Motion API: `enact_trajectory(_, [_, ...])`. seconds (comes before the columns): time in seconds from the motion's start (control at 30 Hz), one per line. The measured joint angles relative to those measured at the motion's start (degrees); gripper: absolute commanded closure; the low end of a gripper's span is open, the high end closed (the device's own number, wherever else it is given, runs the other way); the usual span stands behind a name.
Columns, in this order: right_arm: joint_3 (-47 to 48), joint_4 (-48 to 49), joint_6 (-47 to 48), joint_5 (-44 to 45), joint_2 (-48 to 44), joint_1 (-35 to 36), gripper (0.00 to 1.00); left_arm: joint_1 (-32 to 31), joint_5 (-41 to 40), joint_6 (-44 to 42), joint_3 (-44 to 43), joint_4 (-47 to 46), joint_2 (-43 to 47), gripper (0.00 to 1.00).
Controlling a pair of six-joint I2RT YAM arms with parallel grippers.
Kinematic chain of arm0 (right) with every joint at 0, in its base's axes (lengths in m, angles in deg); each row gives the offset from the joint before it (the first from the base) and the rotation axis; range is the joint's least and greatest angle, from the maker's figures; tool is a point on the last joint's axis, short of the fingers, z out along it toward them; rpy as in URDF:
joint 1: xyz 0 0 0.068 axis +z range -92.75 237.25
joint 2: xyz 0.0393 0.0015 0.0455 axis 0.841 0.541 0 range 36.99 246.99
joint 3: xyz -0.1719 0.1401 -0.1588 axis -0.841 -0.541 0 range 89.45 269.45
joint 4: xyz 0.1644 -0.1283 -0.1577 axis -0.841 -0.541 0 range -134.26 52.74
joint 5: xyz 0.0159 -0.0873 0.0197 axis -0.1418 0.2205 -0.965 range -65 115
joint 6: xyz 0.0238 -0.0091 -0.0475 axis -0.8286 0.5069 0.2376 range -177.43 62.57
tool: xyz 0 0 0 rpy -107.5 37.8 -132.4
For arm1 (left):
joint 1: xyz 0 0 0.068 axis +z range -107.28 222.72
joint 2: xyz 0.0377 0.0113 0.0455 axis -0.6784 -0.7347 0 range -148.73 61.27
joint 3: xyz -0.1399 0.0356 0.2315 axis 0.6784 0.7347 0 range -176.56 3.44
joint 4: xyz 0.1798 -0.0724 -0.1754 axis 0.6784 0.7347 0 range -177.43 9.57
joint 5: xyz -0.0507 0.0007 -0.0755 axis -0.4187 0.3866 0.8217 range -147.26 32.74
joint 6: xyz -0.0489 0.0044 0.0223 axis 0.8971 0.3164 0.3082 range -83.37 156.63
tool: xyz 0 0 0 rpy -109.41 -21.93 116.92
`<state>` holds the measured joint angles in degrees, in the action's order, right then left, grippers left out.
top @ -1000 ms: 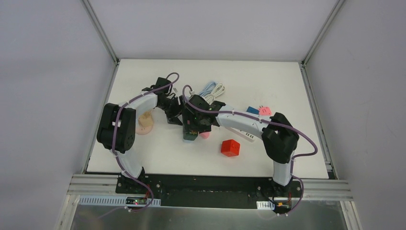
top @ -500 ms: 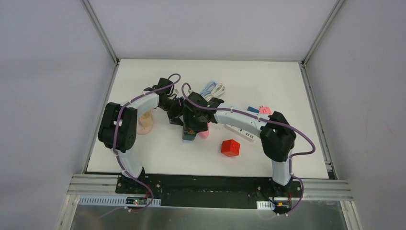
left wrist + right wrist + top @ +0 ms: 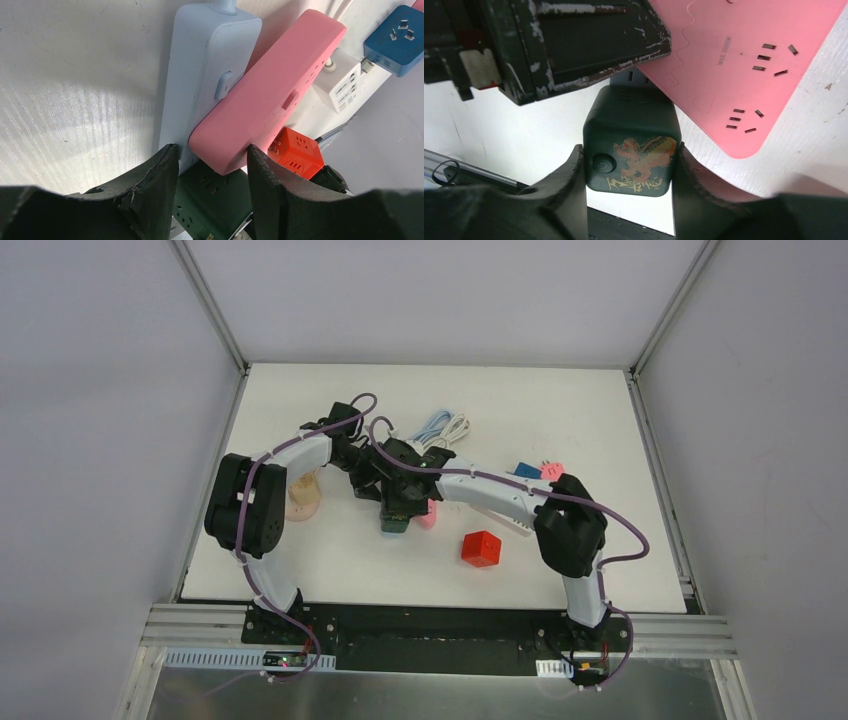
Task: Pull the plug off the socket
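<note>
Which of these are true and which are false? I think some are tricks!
1. The right jaws grip the dark green cube from both sides. True.
2. The pink power strip lies under the light blue power strip. False: the pink one lies on top, slanting across it.
3. The blue cube has its prongs pushed into a socket. False: its prongs are bare and stick out in the open.
4. The red cube sits on the table, apart from both arms' jaws. True.
</note>
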<state>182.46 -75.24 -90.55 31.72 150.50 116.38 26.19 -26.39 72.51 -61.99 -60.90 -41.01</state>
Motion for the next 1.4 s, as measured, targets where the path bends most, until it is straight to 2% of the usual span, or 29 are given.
enact_trajectory(0.03, [-0.02, -0.02, -0.09, 0.13, -0.07, 0.00, 1.00, 0.00, -0.04, -0.11, 0.00, 0.07, 0.00, 0.53])
enact_trajectory(0.2, [-1.05, 1.03, 0.15, 0.04, -0.96, -0.15, 1.00, -0.07, -0.39, -0.52, 0.00, 0.35, 0.07, 0.56])
enact_trajectory(0.43, [-0.26, -0.79, 1.20, -5.92, -0.79, -2.73, 1.00, -1.05, -1.40, -0.70, 0.70, -0.26, 1.20, 0.60])
enact_trajectory(0.7, [13.14, -12.13, 3.32, 7.72, 7.17, 3.08, 1.00, -1.07, -1.44, -0.68, 0.76, -0.35, 1.20, 0.63])
enact_trajectory(0.77, [13.81, -12.59, 3.10, 9.55, 7.69, 3.85, 1.00, -0.98, -1.44, -0.66, 0.76, -0.17, 1.20, 0.64])
enact_trajectory(0.9, [12.07, -10.99, 3.10, 8.98, 6.69, 3.54, 1.00, -1.01, -1.46, -0.66, 0.76, -0.15, 1.20, 0.66])
enact_trajectory(1.1, [0.52, -1.20, 4.28, 2.25, -0.57, 0.74, 1.00, -1.16, -1.40, -0.66, 0.85, -0.13, 1.20, 0.67])
enact_trajectory(1.2, [0.81, -1.44, 5.18, 2.38, -0.50, 0.76, 1.00, -1.09, -1.36, -0.61, 1.57, -0.44, 1.44, 0.67])
enact_trajectory(1.4, [9.92, -9.70, 6.51, 7.63, 4.98, 2.97, 1.00, -1.01, -1.42, -0.37, 2.89, -1.42, 2.32, 0.69])
